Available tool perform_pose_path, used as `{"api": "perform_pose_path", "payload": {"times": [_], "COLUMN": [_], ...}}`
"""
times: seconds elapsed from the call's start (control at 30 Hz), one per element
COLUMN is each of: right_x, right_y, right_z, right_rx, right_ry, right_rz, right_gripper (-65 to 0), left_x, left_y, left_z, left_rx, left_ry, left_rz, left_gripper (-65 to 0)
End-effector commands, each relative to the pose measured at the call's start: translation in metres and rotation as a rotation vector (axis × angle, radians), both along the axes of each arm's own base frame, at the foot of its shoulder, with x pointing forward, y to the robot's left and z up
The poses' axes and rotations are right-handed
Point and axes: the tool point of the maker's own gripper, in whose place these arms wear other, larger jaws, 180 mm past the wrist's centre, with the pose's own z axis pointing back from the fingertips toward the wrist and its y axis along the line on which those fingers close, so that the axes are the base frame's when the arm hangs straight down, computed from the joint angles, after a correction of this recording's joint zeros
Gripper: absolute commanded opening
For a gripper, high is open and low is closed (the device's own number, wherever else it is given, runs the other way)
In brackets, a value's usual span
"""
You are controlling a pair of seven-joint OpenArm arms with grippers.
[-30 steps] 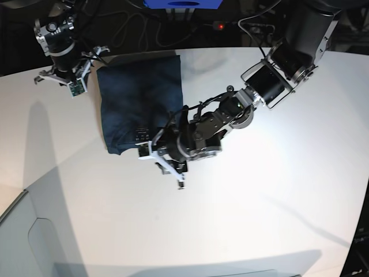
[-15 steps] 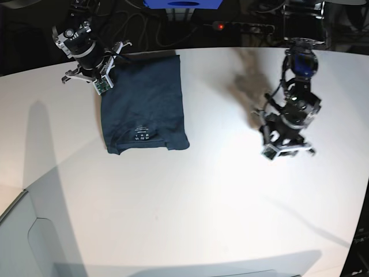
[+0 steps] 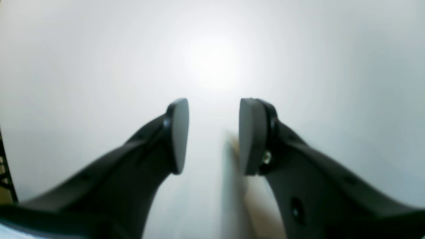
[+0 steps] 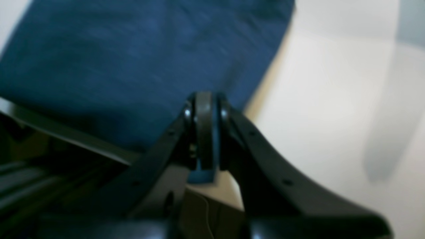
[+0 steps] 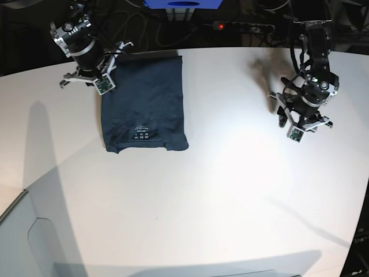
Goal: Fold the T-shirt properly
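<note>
Parking our left gripper (image 5: 304, 122) well off the shirt (image 5: 144, 101), jaws part open, empty; it left the collar edge a second ago. Right gripper (image 4: 205, 132) closed and empty above the shirt's far corner. Shirt lies folded on the table (image 5: 219, 190), so we're likely near done.

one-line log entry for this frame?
T-shirt: folded, flat on table | right gripper: shut, empty, above shirt's far corner | left gripper: open, empty, over bare table

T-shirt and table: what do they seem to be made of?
The T-shirt looks like soft matte knit cloth, likely cotton: it lies limp, with faint mottled texture. The table looks like smooth white laminate or painted board, showing a soft glare patch.
</note>
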Motion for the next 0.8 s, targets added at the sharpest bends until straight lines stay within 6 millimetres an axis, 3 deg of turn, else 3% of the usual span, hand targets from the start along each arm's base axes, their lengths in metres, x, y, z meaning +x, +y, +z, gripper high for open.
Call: {"api": "perform_pose_path", "payload": {"times": [0.0, 0.17, 0.3, 0.4, 0.57, 0.63, 0.77], "right_x": [-0.001, -0.017, -0.028, -0.026, -0.021, -0.026, -0.046], "right_y": [0.010, 0.033, 0.036, 0.036, 0.036, 0.033, 0.007], "right_z": [0.006, -0.023, -0.044, -0.034, 0.008, 0.010, -0.002], "right_rx": [0.029, 0.093, 0.116, 0.128, 0.121, 0.111, 0.063], "right_ry": [-0.019, 0.072, 0.138, 0.092, -0.036, -0.033, 0.032], "right_rz": [0.025, 0.067, 0.066, 0.065, 0.082, 0.078, 0.020], "right_gripper": [-65.0, -65.0, -65.0, -65.0, -65.0, -65.0, -65.0], "left_x": [0.006, 0.002, -0.005, -0.012, -0.032, -0.044, -0.069], "left_y": [0.008, 0.017, 0.023, 0.024, 0.023, 0.027, 0.053], "left_z": [0.014, 0.012, 0.009, 0.004, -0.009, -0.014, -0.005], "left_rx": [0.014, 0.011, 0.012, 0.014, 0.017, 0.022, 0.030], "left_ry": [-0.045, -0.041, -0.030, -0.009, 0.040, 0.066, 0.049], "left_rz": [0.010, 0.042, 0.063, 0.066, 0.065, 0.077, 0.188], "left_gripper": [-40.7, -40.7, -40.7, -40.7, -41.1, -41.2, -42.1]}}
